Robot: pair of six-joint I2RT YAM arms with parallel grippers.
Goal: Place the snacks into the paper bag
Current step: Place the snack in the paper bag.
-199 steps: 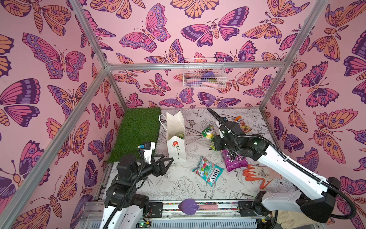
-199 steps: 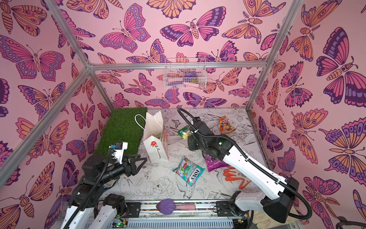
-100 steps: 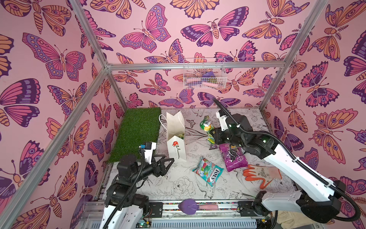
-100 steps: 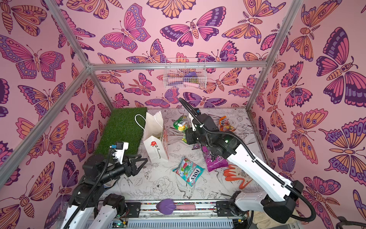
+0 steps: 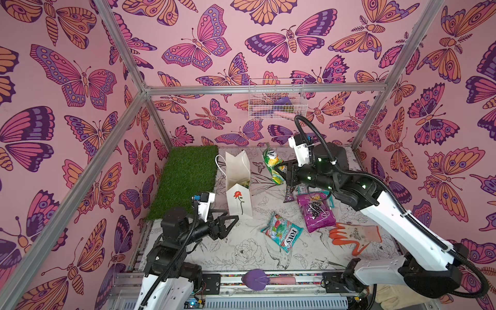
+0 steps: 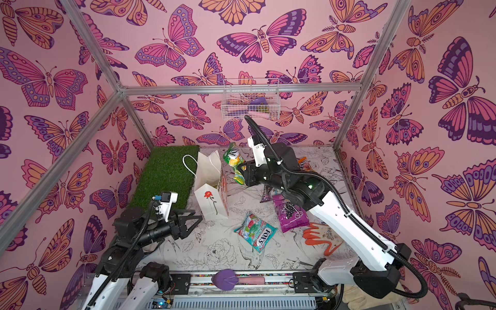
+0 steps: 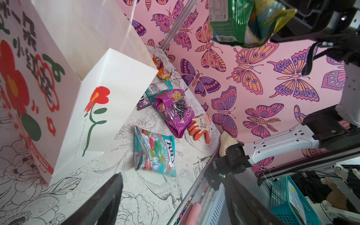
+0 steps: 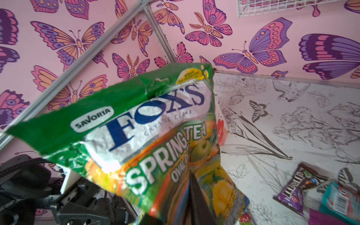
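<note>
– Pink butterfly walls (image 5: 80, 80) box in a table (image 5: 241, 255) printed with line-drawn flowers. A grass mat (image 5: 188, 177) lies at centre left.
– Anything obscured?
– The right arm (image 6: 349, 214) covers most of the orange packet (image 6: 304, 163), and the inside of the paper bag (image 5: 239, 171) is unclear.
– And the grippers?
– The right gripper (image 5: 281, 169) pinches the green-yellow FOX'S packet (image 5: 271, 159) in the air, just right of the upright bag's open mouth. Its long axis is near vertical, logo end up. The left gripper (image 5: 228, 222), jaws spread and empty, points at the bag's base.
</note>
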